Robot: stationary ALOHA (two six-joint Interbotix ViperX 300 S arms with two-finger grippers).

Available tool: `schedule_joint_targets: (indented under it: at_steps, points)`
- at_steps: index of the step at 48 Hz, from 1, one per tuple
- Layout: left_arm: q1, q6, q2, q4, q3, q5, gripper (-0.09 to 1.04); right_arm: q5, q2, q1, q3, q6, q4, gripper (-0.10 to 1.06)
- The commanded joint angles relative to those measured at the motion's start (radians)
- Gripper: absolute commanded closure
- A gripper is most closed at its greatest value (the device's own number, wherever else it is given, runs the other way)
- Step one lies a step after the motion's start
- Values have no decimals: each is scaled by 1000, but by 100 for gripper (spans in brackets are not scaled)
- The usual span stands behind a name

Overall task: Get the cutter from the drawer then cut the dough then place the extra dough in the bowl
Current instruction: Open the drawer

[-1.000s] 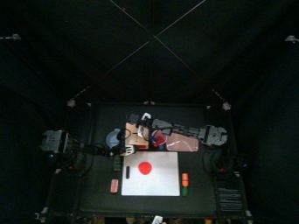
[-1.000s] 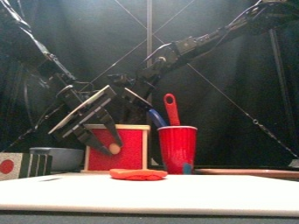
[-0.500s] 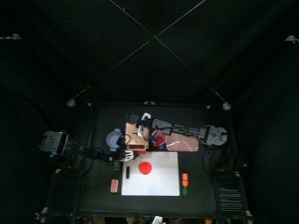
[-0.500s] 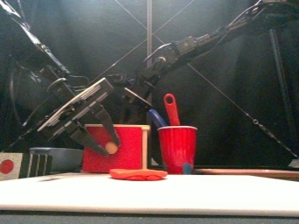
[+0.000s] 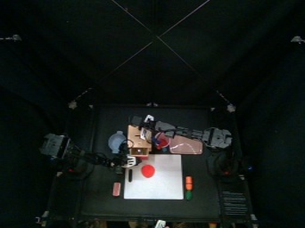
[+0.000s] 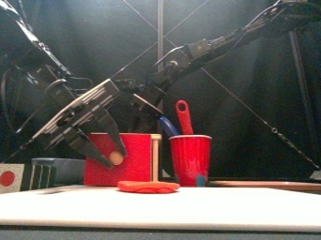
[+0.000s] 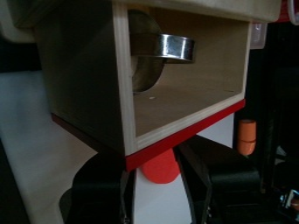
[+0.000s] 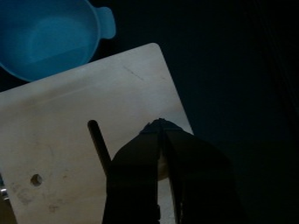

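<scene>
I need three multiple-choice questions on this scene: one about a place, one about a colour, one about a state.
1. Where is the cutter? A on the board; B in the drawer; C in the bowl.
2. What colour is the dough? A red; B green; C white.
3. The drawer is: A shut; B open; C missing.
Answers: 1 B, it lies between the drawer's wooden walls. 2 A, it looks red in the front view. 3 B, its inside shows, and the left gripper holds its front.
</scene>
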Motion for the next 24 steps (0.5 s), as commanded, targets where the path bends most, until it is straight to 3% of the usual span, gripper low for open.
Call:
schedule_joint_targets:
  at_steps: [1,24]
  points:
    - [-29,2,-6,-3,-17,9,27,5,-14,0,-3,2,3,94]
    - [-52,3,-5,-23,-29,8,27,5,-12,2,-3,2,3,94]
